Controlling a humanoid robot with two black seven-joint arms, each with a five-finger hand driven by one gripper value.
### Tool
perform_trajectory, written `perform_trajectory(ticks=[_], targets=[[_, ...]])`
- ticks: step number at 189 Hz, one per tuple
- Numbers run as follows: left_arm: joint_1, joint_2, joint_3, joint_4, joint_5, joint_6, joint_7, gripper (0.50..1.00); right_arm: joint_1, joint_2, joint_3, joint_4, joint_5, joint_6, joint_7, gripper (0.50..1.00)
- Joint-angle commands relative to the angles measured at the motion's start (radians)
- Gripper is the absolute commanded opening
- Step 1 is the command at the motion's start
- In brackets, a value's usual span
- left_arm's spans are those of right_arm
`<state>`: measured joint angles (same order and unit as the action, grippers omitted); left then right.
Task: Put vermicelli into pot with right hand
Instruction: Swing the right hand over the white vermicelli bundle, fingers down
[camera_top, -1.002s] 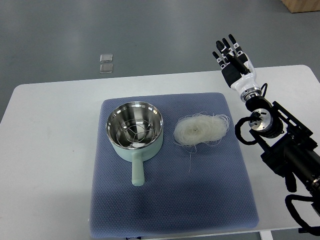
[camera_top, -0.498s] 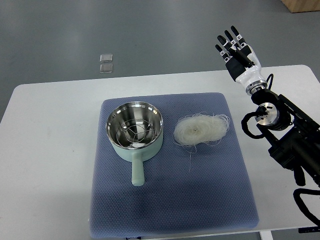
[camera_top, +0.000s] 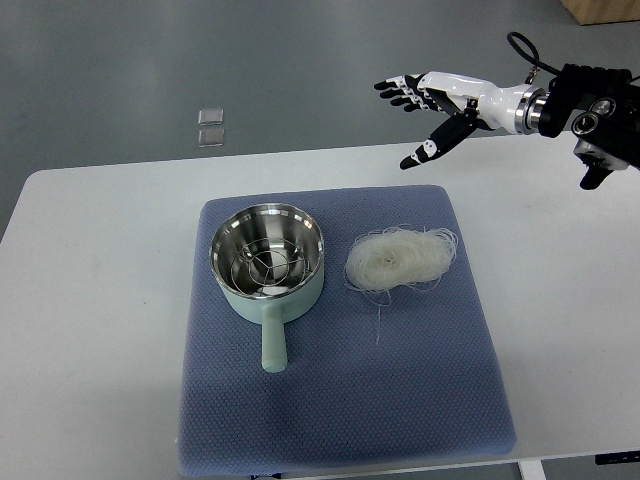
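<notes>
Blue-grey woven fabric makes up the mat (camera_top: 340, 400), a rounded square with a fine dimpled texture that lies flat on the smooth white tabletop (camera_top: 90, 300). Taking this mat as the landmark in the single top view: on its left half stands the pot (camera_top: 267, 265), a round vessel with a pale mint-green outer wall and a shiny steel interior. A thin wire rack of rings and spokes sits inside the bowl. The pot's straight mint-green handle (camera_top: 273, 342) points toward the mat's near edge.

On the mat's right half, just beside the pot but apart from it, lies the vermicelli (camera_top: 398, 257). It is a loose, flattened nest of thin, translucent white strands, oval in outline, with stray threads curling off its rim and one long strand trailing toward the near edge of the mat.

Beyond the mat's far right corner, raised above the tabletop's far edge, hangs the right robot hand (camera_top: 440, 100). It has a glossy white palm shell and black jointed fingers (camera_top: 395, 88), which are spread apart and empty, reaching leftward. Its black and metal forearm comes in from the picture's right edge.

Further off past the mat's far left corner, two small clear square pieces (camera_top: 211, 126) lie on the grey floor (camera_top: 120, 70).
</notes>
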<state>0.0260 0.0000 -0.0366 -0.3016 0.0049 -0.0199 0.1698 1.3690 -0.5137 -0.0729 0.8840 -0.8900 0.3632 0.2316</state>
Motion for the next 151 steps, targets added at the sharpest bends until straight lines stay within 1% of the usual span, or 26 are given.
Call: perform_trajectory(ticks=[1, 18, 31, 46, 64, 109, 151], targets=[[-0.004, 0.0, 0.001, 0.002, 0.001, 0.0, 0.001, 1.0, 0.174, 0.012, -0.254, 0.01, -0.017, 0.025, -0.003, 0.977], [-0.008, 0.0, 0.001, -0.001, 0.003, 0.0, 0.001, 1.0, 0.28, 0.043, -0.392, 0.036, -0.014, 0.065, -0.023, 0.977], [-0.012, 0.0, 0.001, -0.001, 0.004, 0.0, 0.001, 1.0, 0.346, 0.083, -0.473, 0.064, 0.002, 0.08, -0.075, 0.977], [-0.012, 0.0, 0.001, -0.001, 0.003, 0.0, 0.001, 1.0, 0.378, 0.086, -0.495, 0.11, 0.069, 0.094, -0.127, 0.977], [-0.014, 0.0, -0.002, 0.002, 0.003, 0.0, 0.001, 1.0, 0.381, 0.081, -0.49, 0.147, 0.197, 0.094, -0.164, 0.977], [-0.014, 0.0, 0.0, 0.007, 0.003, 0.0, 0.001, 1.0, 0.32, 0.093, -0.47, 0.161, 0.23, 0.082, -0.169, 0.977], [-0.012, 0.0, -0.008, 0.012, 0.003, 0.002, 0.002, 1.0, 0.216, 0.119, -0.418, 0.15, 0.217, 0.069, -0.166, 0.975]])
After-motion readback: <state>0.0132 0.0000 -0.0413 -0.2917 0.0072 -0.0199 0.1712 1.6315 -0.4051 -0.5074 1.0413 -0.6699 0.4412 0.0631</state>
